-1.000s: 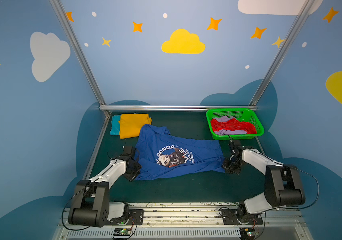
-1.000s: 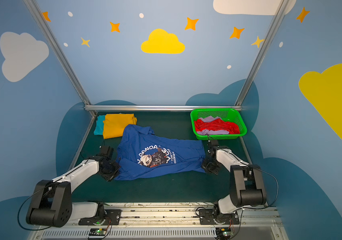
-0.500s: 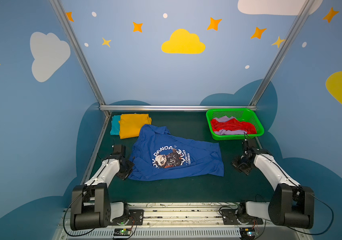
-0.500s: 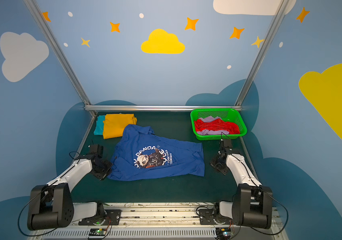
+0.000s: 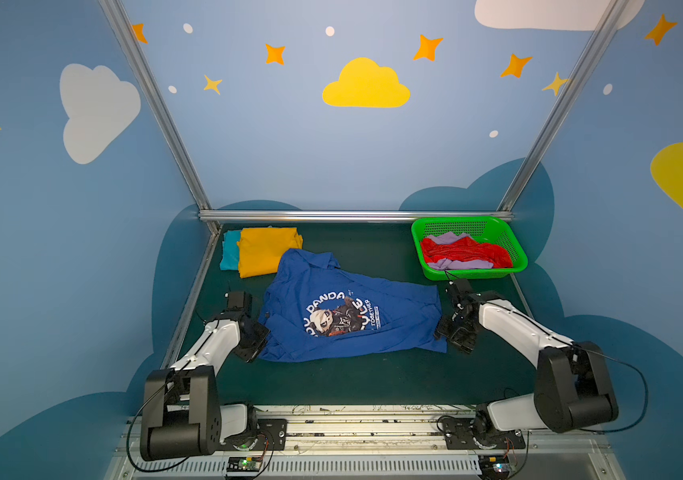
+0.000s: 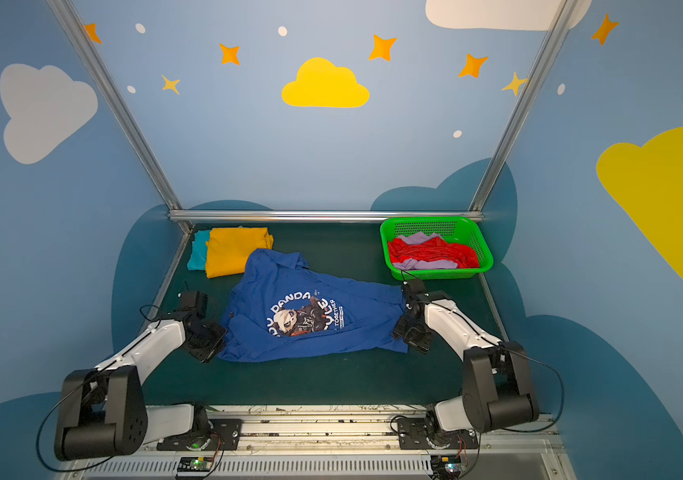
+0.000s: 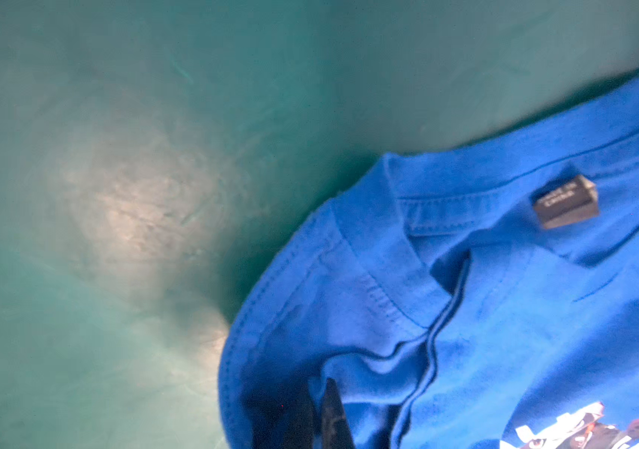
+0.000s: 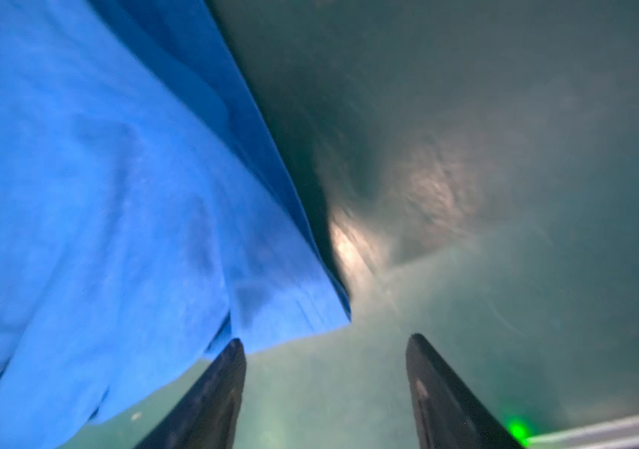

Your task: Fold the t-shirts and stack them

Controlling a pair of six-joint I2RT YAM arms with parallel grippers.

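Note:
The royal blue t-shirt (image 5: 352, 316) (image 6: 314, 320) with the panda print lies spread face up across the middle of the green mat. My left gripper (image 5: 257, 341) (image 6: 213, 341) (image 7: 319, 418) is shut on a fold of the blue cloth beside the collar. At the shirt's right hem corner my right gripper (image 5: 452, 332) (image 6: 409, 332) (image 8: 325, 340) stands open over bare mat, with the hem just past one fingertip (image 8: 237, 348). A folded mustard yellow t-shirt (image 5: 267, 251) lies on a teal one (image 5: 229, 254) at the back left. Red (image 5: 466, 252) and lilac (image 5: 450, 238) t-shirts lie crumpled in the basket.
The bright green mesh basket (image 5: 516, 253) stands at the back right, just behind my right arm. An aluminium rail (image 5: 352, 215) closes the back of the mat, and slanted frame posts rise from both back corners. The arm bases sit on the front rail.
My right gripper let go of the shirt's hem, opened, swung away to the right, then came back beside the hem. The left gripper dragged the shirt a little leftward and stays shut on it.

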